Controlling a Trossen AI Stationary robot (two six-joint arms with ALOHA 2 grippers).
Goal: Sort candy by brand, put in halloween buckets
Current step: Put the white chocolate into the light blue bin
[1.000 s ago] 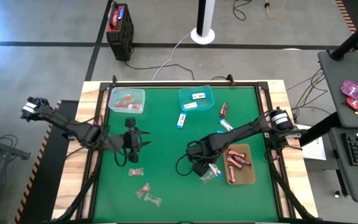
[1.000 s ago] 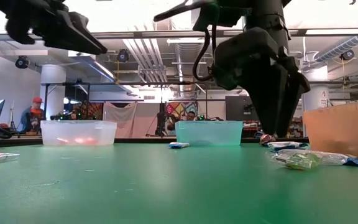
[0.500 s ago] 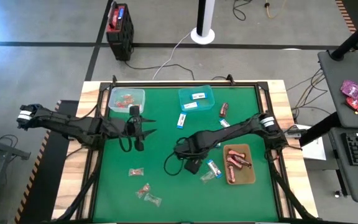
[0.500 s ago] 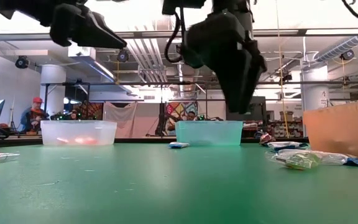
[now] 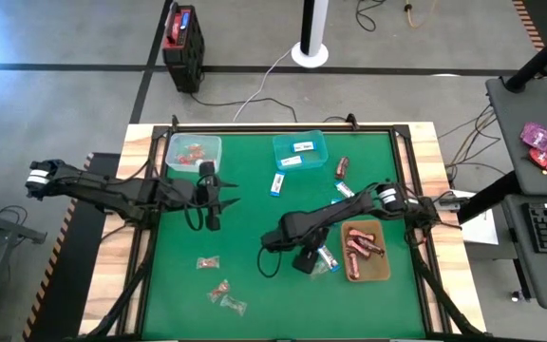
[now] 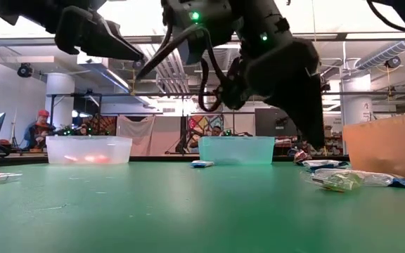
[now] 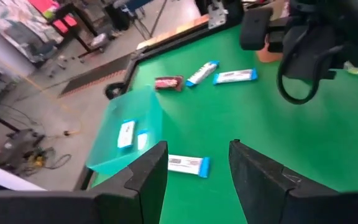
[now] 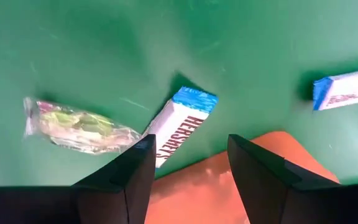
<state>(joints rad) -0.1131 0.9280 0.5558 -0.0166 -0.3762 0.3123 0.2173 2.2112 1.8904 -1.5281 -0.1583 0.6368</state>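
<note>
My right gripper (image 5: 307, 258) (image 8: 188, 146) hangs open, pointing down, above a white-and-blue candy packet (image 8: 179, 124) that lies flat on the green mat beside the amber-brown tray (image 8: 229, 186) (image 5: 373, 268). A clear twist (image 8: 79, 127) lies flat next to the packet. My left gripper (image 5: 224, 194) (image 7: 197, 149) is open and held above the mat, facing the teal bucket (image 7: 132, 134) (image 5: 300, 149) and another white-and-blue packet (image 7: 188, 165). The mint bucket (image 5: 194, 152) holds white-and-blue packets. The tray holds dark red-brown bars (image 5: 361, 245).
More candy lies loose on the mat: clear twists near the front left (image 5: 220, 290), a dark bar (image 5: 342, 167) and a white-and-blue packet (image 5: 346, 190) at the far right. A raised black frame (image 5: 254, 130) borders the mat. The mat's middle (image 5: 254, 228) is bare.
My left gripper has swung toward the table's far edge and the teal bucket, staying open. My right gripper went toward the left, then came back toward the amber tray, tipping steeper, and now stands over the white-and-blue packet. No candy has moved.
</note>
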